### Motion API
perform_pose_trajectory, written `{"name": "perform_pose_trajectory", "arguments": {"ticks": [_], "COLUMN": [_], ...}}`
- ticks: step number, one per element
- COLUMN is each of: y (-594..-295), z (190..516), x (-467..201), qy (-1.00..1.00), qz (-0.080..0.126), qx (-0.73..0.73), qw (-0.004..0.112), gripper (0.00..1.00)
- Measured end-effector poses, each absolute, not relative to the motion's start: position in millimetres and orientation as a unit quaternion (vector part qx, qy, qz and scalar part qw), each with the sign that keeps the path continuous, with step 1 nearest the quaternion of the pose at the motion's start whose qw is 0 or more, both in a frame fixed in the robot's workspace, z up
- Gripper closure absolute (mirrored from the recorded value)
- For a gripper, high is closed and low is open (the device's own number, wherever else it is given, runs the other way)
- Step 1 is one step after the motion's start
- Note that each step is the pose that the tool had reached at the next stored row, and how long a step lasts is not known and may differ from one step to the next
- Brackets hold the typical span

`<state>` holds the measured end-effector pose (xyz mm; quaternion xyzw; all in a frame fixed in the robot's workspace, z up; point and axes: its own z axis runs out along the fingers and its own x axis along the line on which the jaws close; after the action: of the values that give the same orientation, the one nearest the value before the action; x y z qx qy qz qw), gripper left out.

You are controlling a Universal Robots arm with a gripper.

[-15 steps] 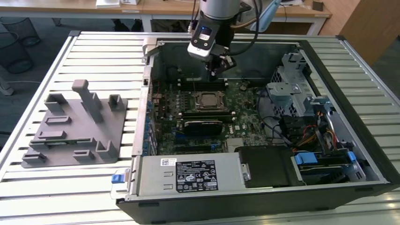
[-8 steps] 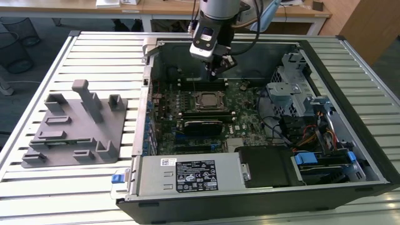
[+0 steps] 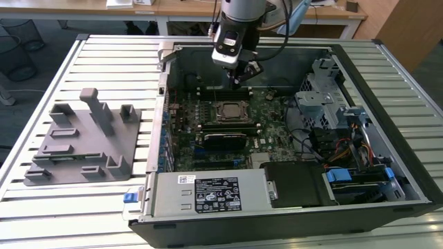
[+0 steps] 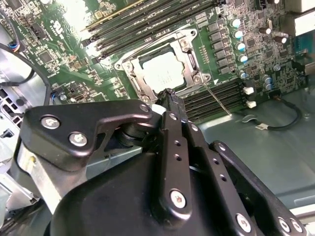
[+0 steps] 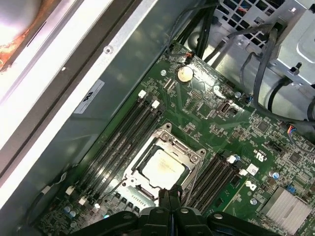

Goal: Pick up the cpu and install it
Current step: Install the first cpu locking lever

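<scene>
Exterior view: the tool (image 3: 239, 79) hangs from the arm inside the open computer case (image 3: 387, 104), over the green motherboard (image 3: 270, 129). The cpu (image 3: 229, 110) lies flat in its socket frame (image 3: 229, 120) near the middle of the board, silvery top facing up. From this camera the fingertips sit just past the socket on the side toward the case's far wall, with a strip of dark memory slots (image 3: 223, 94) showing between tip and chip, so tool and cpu are apart.

Both wrist views show the same relation from close by. In the second wrist view the tool (image 4: 168, 94) has its two black fingers pressed together with nothing between them, and their tip crosses the metal socket frame (image 4: 191, 53) right at one edge of the cpu (image 4: 161, 73). In the first wrist view the clenched tool (image 5: 170, 192) ends just beside the cpu (image 5: 164, 169), again overlapping the socket frame (image 5: 173, 142); the chip's top is fully uncovered.

On the exterior view's left, a grey holder tray (image 3: 83, 140) rests on the slatted surface (image 3: 104, 57), well apart from the case.
</scene>
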<state>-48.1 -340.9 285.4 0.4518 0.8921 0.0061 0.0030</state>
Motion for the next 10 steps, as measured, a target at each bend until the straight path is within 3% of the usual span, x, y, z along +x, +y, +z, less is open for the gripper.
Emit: {"name": "perform_pose_trajectory", "arguments": {"ticks": [10], "y": [-340.9], "z": [285.5], "x": [-48.1], "qy": [0.9], "qz": [0.006], "qx": [0.435], "qw": [0.003], "gripper": [0.89]}}
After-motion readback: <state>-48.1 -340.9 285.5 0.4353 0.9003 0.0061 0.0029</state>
